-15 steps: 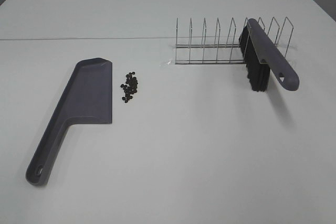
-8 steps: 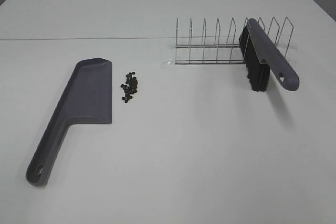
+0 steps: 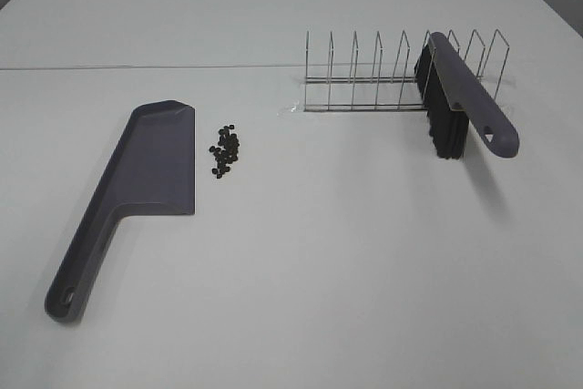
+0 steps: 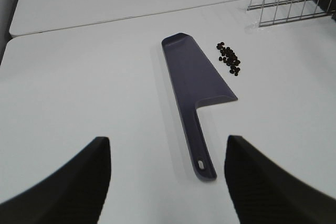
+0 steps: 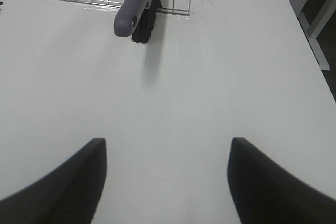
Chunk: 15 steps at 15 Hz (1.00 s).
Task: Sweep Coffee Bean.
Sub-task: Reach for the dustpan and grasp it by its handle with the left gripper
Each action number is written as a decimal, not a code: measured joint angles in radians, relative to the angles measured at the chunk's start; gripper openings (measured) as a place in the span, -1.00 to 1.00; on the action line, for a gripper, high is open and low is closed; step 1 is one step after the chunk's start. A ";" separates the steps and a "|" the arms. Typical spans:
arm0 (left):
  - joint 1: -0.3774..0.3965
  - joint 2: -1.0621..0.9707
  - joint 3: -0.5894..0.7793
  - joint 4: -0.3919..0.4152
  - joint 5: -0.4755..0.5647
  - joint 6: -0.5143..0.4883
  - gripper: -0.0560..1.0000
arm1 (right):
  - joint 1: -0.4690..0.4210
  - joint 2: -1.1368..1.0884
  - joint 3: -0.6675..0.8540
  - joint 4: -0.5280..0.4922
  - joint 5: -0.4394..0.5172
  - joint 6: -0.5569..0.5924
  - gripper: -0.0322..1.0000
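A small heap of dark coffee beans (image 3: 225, 149) (image 4: 229, 60) lies on the white table just right of the grey dustpan (image 3: 150, 166) (image 4: 191, 74), which lies flat with its long handle toward the near edge. The grey brush (image 3: 469, 105) (image 5: 137, 4) with black bristles leans in the wire rack (image 3: 392, 75) at the back right. My left gripper (image 4: 168, 182) hovers open over the near table, short of the dustpan's handle end. My right gripper (image 5: 168, 182) stands open above bare table, well short of the brush. Neither arm shows in the exterior high view.
A table seam (image 3: 137, 67) runs across the back. The right table edge (image 5: 307, 35) drops off beside the rack, with a dark floor beyond. Wide bare tabletop lies between the dustpan and the rack.
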 joint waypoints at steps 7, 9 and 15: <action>0.000 0.647 -0.191 -0.042 -0.152 0.000 0.26 | 0.000 0.000 0.000 0.000 0.000 0.000 0.29; 0.000 0.896 -0.276 -0.062 -0.128 0.000 0.26 | 0.000 0.000 0.000 0.000 0.000 0.000 0.29; 0.000 1.281 -0.334 -0.100 -0.059 -0.012 0.26 | 0.000 0.000 0.000 0.000 0.000 0.000 0.29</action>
